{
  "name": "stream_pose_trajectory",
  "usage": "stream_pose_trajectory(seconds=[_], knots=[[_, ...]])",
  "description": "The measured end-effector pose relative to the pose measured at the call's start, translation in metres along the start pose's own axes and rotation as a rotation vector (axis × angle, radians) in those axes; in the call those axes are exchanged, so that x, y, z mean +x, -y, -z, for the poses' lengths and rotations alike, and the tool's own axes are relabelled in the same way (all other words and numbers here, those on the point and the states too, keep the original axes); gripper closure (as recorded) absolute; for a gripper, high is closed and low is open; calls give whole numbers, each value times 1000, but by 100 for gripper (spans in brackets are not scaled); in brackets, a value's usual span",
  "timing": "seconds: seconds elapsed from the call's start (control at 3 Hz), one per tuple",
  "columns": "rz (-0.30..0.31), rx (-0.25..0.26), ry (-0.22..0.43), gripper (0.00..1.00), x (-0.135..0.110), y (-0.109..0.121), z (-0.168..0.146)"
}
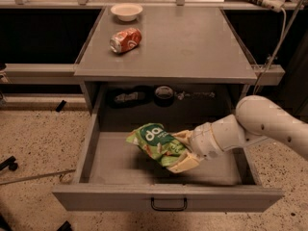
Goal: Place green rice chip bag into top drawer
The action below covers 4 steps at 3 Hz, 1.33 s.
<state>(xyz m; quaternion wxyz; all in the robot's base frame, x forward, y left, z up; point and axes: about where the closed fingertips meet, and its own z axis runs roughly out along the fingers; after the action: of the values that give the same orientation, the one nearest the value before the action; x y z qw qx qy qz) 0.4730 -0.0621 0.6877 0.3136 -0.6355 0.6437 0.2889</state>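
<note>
End effector (182, 151) reaches from the right into the open top drawer (115, 198), its two cream fingers (186, 164) clamped on the right end of the green rice chip bag (155, 141). The bag juts out to its left, inside the drawer; whether it touches the drawer floor is unclear. Beyond and above, on the desk (192, 42), a red-orange soda can (125, 40) lies on its side. A white bowl (126, 11) sits farther back.
</note>
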Motion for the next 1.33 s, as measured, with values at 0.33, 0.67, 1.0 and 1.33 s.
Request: stream_pose_trajectory(seconds=[0.33,0.67,1.0,1.33], knots=[[3,80,1,100,-1,21,0],[-6,77,-6,100,4,31,-9],[-41,45,-7,100,22,57,-37],[-61,10,-2,100,31,70,-57]])
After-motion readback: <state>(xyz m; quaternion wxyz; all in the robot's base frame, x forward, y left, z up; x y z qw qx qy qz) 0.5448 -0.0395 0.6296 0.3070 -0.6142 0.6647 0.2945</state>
